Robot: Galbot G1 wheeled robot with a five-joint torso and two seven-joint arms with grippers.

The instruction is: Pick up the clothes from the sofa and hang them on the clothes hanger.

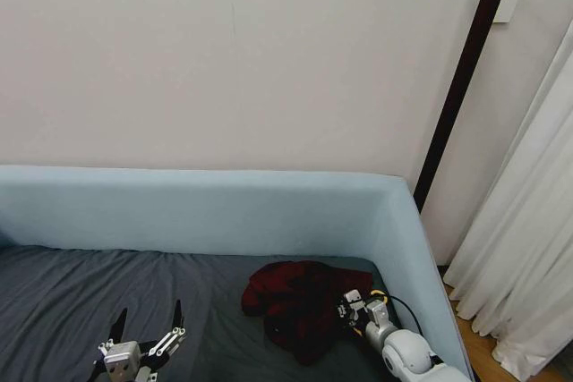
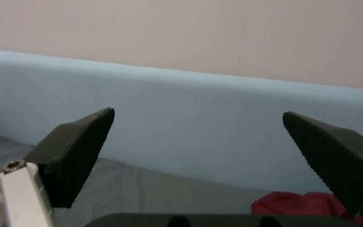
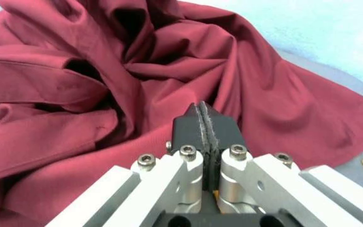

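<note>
A dark red garment [image 1: 295, 301] lies crumpled on the grey sofa seat [image 1: 81, 288], close to the sofa's right end. My right gripper [image 1: 346, 306] is at the garment's right edge; in the right wrist view its fingers [image 3: 191, 125] are pressed together, with nothing between them, just short of the red garment [image 3: 106, 94]. My left gripper [image 1: 149, 312] hovers low over the seat to the left of the garment, open with nothing in it. The left wrist view has its wide-apart fingertips [image 2: 74, 151] facing the backrest, with the red garment [image 2: 295, 204] off to one side.
The sofa's light blue backrest [image 1: 197, 212] and right armrest [image 1: 421, 266] enclose the seat. A black clothes-rack pole [image 1: 458, 87] rises behind the right armrest against the pale wall. White curtains [image 1: 537, 248] hang at the far right above a strip of wooden floor.
</note>
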